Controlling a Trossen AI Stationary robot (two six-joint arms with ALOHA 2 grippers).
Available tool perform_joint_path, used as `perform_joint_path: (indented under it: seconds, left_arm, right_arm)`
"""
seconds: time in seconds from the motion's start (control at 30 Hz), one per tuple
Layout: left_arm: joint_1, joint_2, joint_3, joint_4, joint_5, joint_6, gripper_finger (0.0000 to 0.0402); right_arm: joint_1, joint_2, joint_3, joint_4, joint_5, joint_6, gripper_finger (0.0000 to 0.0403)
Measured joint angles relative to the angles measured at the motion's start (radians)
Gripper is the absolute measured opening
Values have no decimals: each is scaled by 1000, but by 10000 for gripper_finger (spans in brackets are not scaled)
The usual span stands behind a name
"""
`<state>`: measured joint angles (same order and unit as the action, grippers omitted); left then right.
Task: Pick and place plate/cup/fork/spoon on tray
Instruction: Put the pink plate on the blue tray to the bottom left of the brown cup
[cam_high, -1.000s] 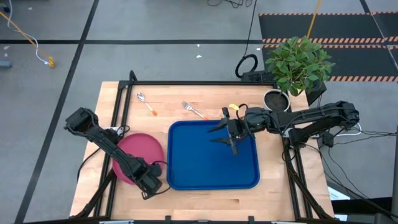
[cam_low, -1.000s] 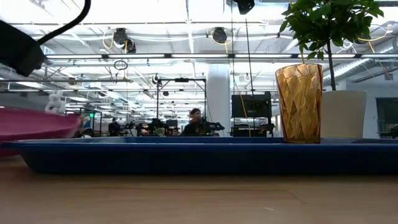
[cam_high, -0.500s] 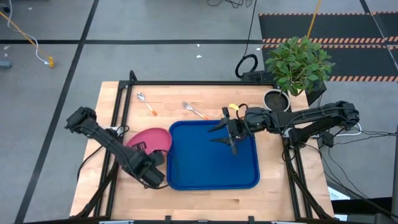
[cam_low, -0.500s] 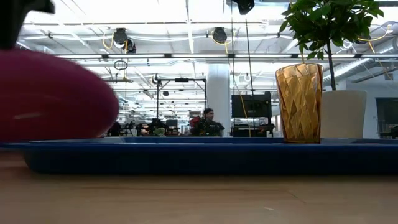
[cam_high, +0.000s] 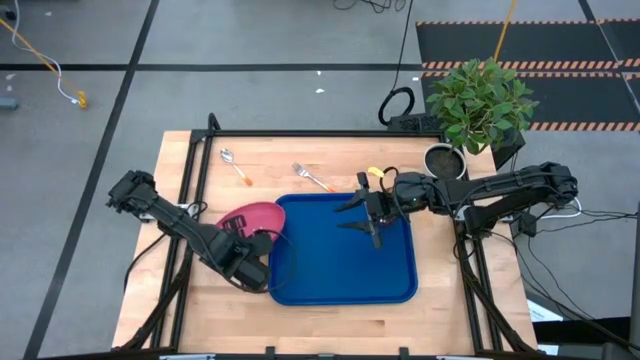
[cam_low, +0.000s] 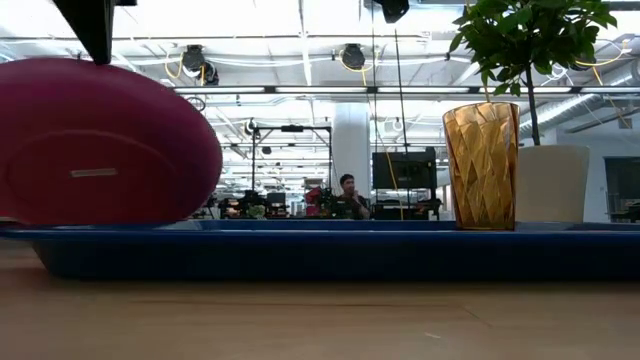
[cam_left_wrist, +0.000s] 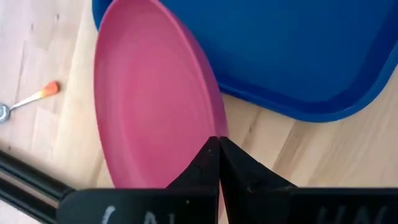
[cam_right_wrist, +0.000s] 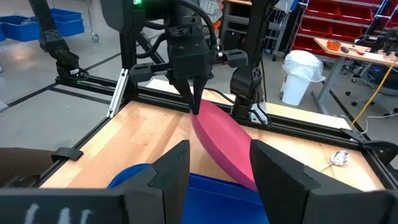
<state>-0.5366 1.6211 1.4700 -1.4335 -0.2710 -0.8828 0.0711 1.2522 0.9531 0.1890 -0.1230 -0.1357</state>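
The pink-red plate (cam_high: 256, 217) stands steeply tilted by the left rim of the blue tray (cam_high: 345, 270), and my left gripper (cam_left_wrist: 217, 144) is shut on it. The plate fills the left of the low view (cam_low: 100, 145). My right gripper (cam_high: 366, 210) hovers open over the tray's far right part with nothing between its fingers. The amber cup (cam_low: 482, 165) stands at the far right, beyond the tray. The spoon (cam_high: 235, 165) and the fork (cam_high: 312, 177) lie flat on the wood behind the tray. My left gripper pinches the plate's rim (cam_left_wrist: 214, 127) between its two fingers, at the rim's uppermost point. The fingers (cam_right_wrist: 196, 99) come from above, pointing steeply down. The plate hangs below them on edge, slanting. I cannot tell whether its lower rim (cam_right_wrist: 245, 177) touches the tray.
A potted green plant (cam_high: 480, 100) stands at the table's far right corner. Black frame rails (cam_high: 195, 170) run along the left and far edges. Bare wood lies near the front edge. People show far off in the room beyond.
My left gripper has risen and gone toward the tray with the plate. The plate has tipped from nearly flat on the table to steeply on edge; the held rim has come up and the whole plate has moved right, up to the tray's left rim.
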Motion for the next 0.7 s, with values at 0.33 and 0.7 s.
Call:
perform_joint_path:
  seconds: [0.33,0.7]
  left_arm:
    - [-47,0,-31,-39,117,-96,14]
    - [-162,0,-304,85,311,-232,194]
  right_arm:
    - [0,0,0,-26,0,10,160]
    - [0,0,0,-39,0,11,160]
